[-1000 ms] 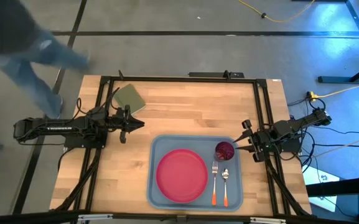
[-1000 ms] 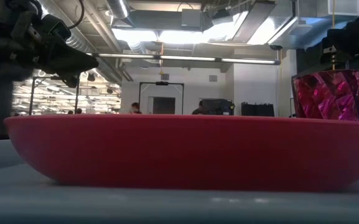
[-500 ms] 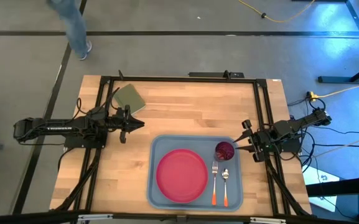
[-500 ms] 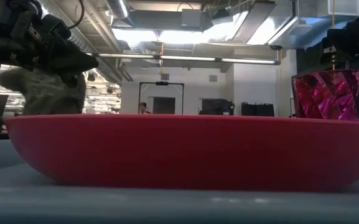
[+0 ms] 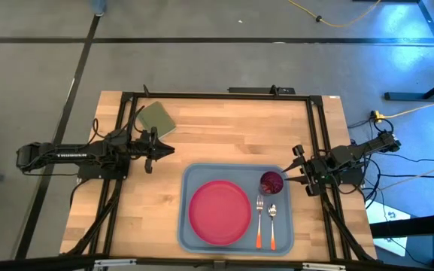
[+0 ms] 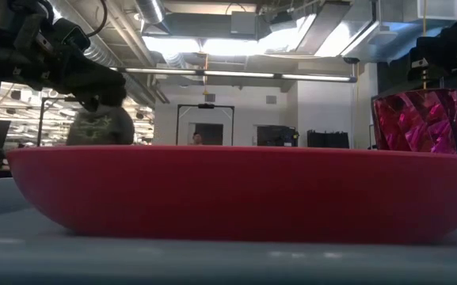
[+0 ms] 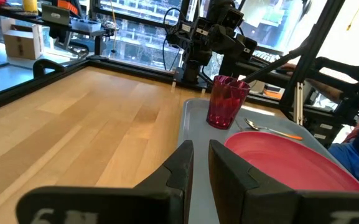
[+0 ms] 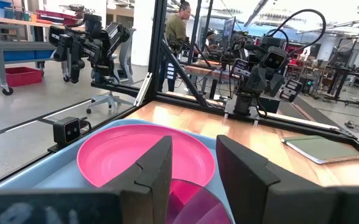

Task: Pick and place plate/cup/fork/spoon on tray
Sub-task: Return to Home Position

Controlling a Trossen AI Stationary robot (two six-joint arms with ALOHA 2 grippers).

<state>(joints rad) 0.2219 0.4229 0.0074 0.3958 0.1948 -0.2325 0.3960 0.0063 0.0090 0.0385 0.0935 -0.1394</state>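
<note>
The light-blue tray [image 5: 235, 175] lies at the table's near right. On it rest the pink-red plate [image 5: 219, 211], the dark-red cup [image 5: 271, 182] standing upright at the far right corner, and the fork [image 5: 259, 218] and spoon [image 5: 272, 222] side by side, orange handles toward the near edge. My right gripper [image 5: 285, 179] is open and empty, its fingertips just right of the cup [image 8: 195, 202]. My left gripper [image 5: 168, 150] waits left of the tray, fingers all but shut with a thin slit [image 7: 201, 146], holding nothing.
An olive-green square pad [image 5: 156, 118] lies at the table's far left. Bare wood spans the far half of the table [image 5: 239, 124]. A dark frame runs along the table's edges. A person shows in the room behind in the low view [image 6: 101, 127].
Both arms have kept still and the things on the tray have not moved. A person has walked off past the table's far left corner and has nearly left the high view.
</note>
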